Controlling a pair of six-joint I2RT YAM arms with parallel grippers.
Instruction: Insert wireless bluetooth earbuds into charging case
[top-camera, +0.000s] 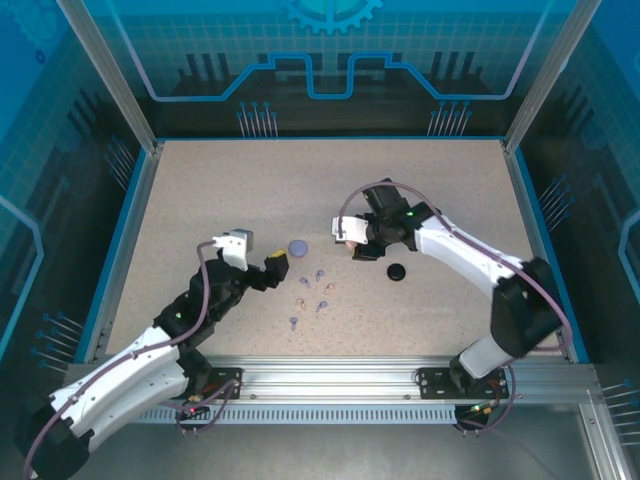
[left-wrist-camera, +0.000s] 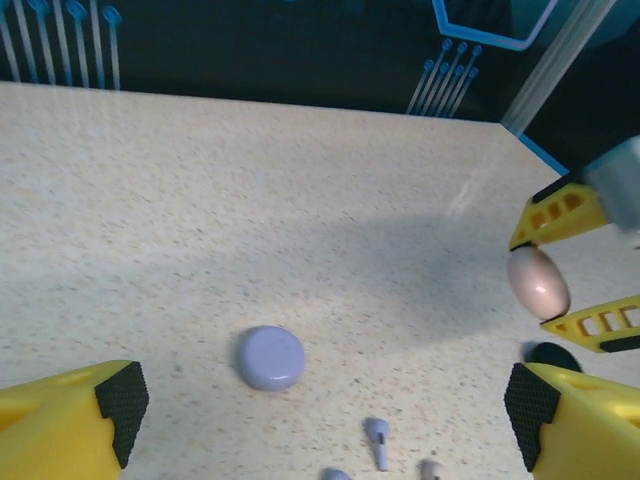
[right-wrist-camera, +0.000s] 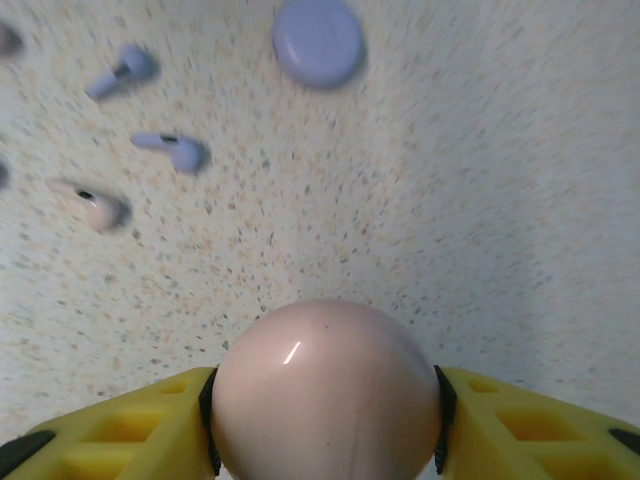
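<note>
The right gripper (top-camera: 348, 238) clamps a pink case (right-wrist-camera: 325, 390) at centre frame; the left gripper (top-camera: 277, 267) gapes wide, empty, beside a lavender case (top-camera: 299, 246).

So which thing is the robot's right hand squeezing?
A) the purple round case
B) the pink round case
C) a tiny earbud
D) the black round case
B: the right gripper has its yellow fingers pressed on both sides of the pink round case, while the lavender case and the black case lie on the table.
</note>
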